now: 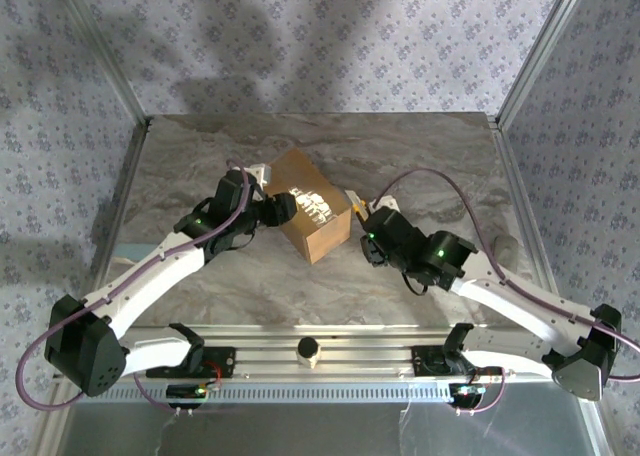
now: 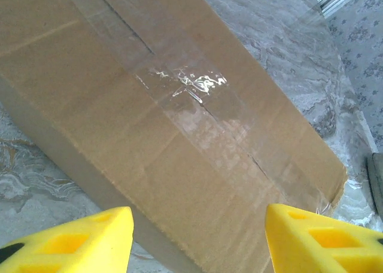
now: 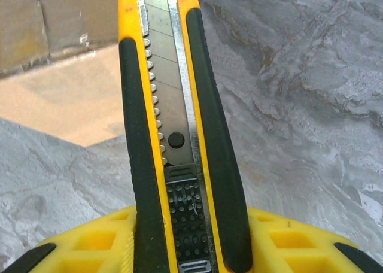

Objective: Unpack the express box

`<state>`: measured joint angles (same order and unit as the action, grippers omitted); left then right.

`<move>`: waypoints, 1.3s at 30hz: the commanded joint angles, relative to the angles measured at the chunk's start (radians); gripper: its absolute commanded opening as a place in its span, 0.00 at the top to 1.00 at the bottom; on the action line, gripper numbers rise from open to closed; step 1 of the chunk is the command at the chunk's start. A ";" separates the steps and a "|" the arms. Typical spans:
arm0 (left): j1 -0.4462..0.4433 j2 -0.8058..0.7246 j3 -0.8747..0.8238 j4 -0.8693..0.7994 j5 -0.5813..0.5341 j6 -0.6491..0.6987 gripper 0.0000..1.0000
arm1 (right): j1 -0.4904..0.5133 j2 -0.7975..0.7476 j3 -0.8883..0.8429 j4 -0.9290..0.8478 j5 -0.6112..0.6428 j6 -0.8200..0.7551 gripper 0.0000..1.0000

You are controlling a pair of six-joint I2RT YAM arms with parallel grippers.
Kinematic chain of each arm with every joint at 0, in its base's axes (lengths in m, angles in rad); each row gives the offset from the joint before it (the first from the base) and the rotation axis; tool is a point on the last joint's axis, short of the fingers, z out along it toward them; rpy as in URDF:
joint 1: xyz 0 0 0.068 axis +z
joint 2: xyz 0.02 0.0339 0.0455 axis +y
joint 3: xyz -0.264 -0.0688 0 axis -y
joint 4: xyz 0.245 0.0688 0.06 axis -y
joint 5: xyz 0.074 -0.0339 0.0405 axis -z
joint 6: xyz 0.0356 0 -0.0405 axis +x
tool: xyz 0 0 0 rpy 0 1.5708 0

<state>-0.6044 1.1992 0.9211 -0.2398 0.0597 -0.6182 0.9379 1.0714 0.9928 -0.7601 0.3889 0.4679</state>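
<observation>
The express box (image 1: 312, 214), brown cardboard with a clear-taped seam on top, lies on the marble table (image 1: 420, 156) between my two arms. My left gripper (image 1: 281, 208) is at its left side. In the left wrist view its yellow fingers (image 2: 72, 240) stand wide apart and open, low in front of the box (image 2: 179, 105), with nothing between them. My right gripper (image 1: 362, 216) sits just right of the box and is shut on a yellow-and-black utility knife (image 3: 173, 135). The knife's blade is out and points past a corner of the box (image 3: 54, 21).
A small cream cylinder (image 1: 309, 350) stands on the near rail between the arm bases. A grey oval thing (image 1: 507, 246) lies by the table's right edge. Metal frame posts rise at the back corners, with patterned curtain walls around.
</observation>
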 commanded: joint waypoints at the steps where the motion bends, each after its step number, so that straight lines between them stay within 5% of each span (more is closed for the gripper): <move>1: -0.004 0.023 0.081 0.001 0.014 0.013 0.39 | 0.034 -0.014 -0.022 -0.048 0.046 0.058 1.00; 18: 0.054 0.188 0.301 -0.069 -0.090 0.011 0.36 | 0.154 -0.031 -0.060 -0.100 0.096 0.194 1.00; 39: 0.114 0.271 0.298 -0.082 -0.033 -0.051 0.37 | 0.171 0.011 -0.067 -0.054 0.071 0.226 1.00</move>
<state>-0.4973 1.4616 1.1980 -0.2970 0.0139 -0.6563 1.1023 1.0744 0.9165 -0.8303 0.4484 0.6704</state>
